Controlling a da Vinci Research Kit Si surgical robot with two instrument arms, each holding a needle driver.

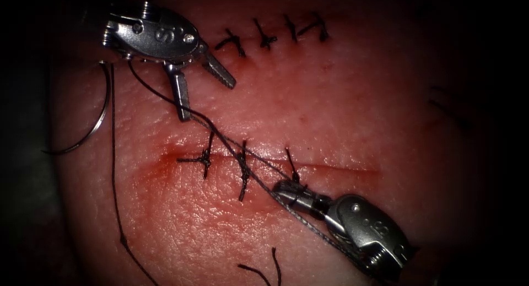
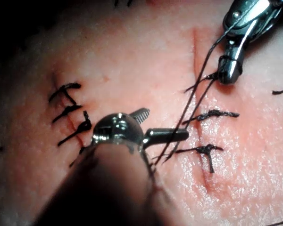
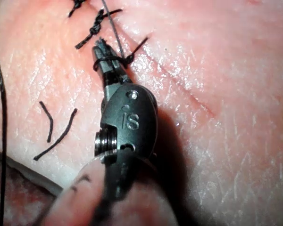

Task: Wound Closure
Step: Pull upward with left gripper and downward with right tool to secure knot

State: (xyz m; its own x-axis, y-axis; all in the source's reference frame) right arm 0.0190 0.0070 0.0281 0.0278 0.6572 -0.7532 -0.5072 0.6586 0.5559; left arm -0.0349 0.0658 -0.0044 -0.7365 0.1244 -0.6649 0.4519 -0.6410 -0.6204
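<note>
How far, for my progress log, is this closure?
Done: two knotted stitches across the left part of the cut. In hand: a third; the right pincer is shut on thread looped round it, the left pincer open, holding nothing. The needle lies free left of the cut, not in the tissue. Left: the cut's right stretch is unstitched.

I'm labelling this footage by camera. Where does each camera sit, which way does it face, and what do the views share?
Endoscope view: above and in front of the tissue, facing down on the cut; left gripper open, right gripper at the third stitch.
Left wrist view: on the left arm, looking along its shaft at its own open gripper; the right gripper also appears.
Right wrist view: on the right arm, looking along its shaft at its gripper, thread wound around it.
Shared: the stitched cut and thread.
</note>
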